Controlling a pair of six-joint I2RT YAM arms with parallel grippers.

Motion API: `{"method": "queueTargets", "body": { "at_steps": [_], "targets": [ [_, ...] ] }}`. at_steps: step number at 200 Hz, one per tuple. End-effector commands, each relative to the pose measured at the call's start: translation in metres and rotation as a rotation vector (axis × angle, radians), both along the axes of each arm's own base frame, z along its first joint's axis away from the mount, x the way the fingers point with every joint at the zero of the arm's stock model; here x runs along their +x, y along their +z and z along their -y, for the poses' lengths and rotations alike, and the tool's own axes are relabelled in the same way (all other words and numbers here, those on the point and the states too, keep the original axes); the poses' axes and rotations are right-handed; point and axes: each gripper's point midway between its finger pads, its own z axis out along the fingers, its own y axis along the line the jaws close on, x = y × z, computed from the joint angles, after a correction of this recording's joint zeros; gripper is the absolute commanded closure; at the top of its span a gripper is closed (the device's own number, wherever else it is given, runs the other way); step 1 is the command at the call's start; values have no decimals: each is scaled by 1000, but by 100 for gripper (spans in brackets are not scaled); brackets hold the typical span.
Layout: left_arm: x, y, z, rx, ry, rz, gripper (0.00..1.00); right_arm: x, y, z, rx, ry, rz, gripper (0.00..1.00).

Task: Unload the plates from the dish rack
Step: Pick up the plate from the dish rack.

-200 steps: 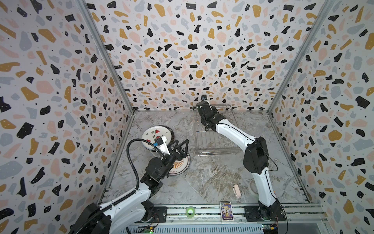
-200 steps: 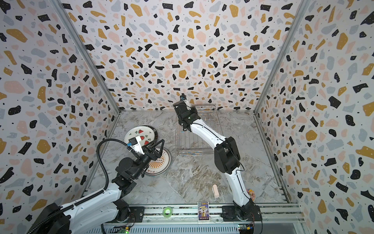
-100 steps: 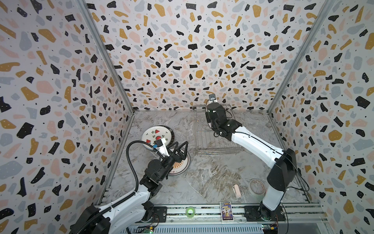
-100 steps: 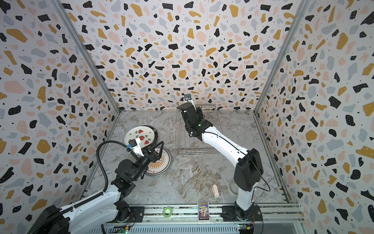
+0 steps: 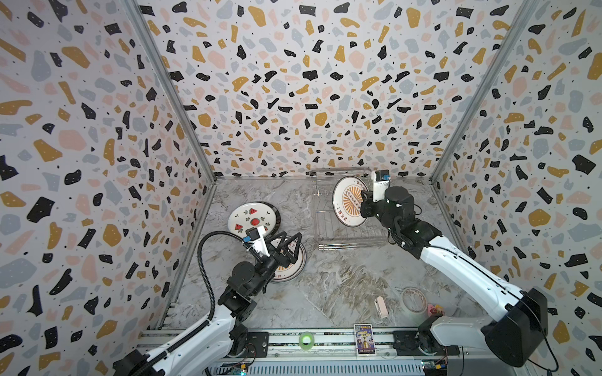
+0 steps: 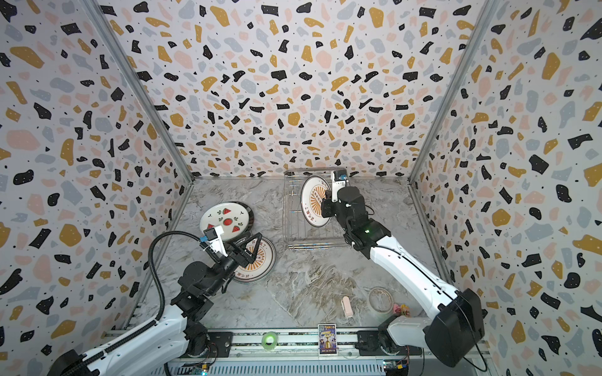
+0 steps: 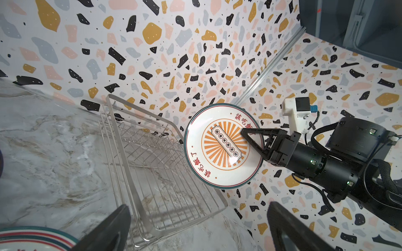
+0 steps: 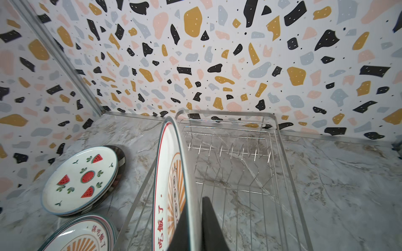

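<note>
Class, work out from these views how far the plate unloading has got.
Done: the watermelon plate and the flat sunburst plate lie on the table beside the dish rack. In hand: the right gripper is shut on the upright sunburst plate over the rack. Remaining: setting it down; no other plate shows in the rack. The left gripper hangs open.

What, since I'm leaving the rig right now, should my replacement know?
Right gripper: shut on a sunburst plate, held on edge over the rack.
Left gripper: open, empty, above the sunburst stack on the table.
Rack: no other plate shows in it.
Done: watermelon stack and sunburst stack lie on the table beside the rack.
To do: carry the held plate out and set it down.
</note>
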Motion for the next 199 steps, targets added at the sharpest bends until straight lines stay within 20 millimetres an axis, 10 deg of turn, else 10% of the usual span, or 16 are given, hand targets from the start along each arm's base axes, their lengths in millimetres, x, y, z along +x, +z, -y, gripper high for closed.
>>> {"method": "queueTargets", "body": {
  "at_steps": [1, 102, 199],
  "targets": [
    [-10, 10, 9, 29, -63, 49, 0, -26, 41, -13, 177, 161, 91, 92],
    [-36, 14, 27, -71, -194, 62, 0, -81, 20, -42, 402, 515, 3, 93],
    [-25, -11, 37, -89, -182, -42, 41, -101, -5, -85, 464, 673, -77, 94]
  ]
}}
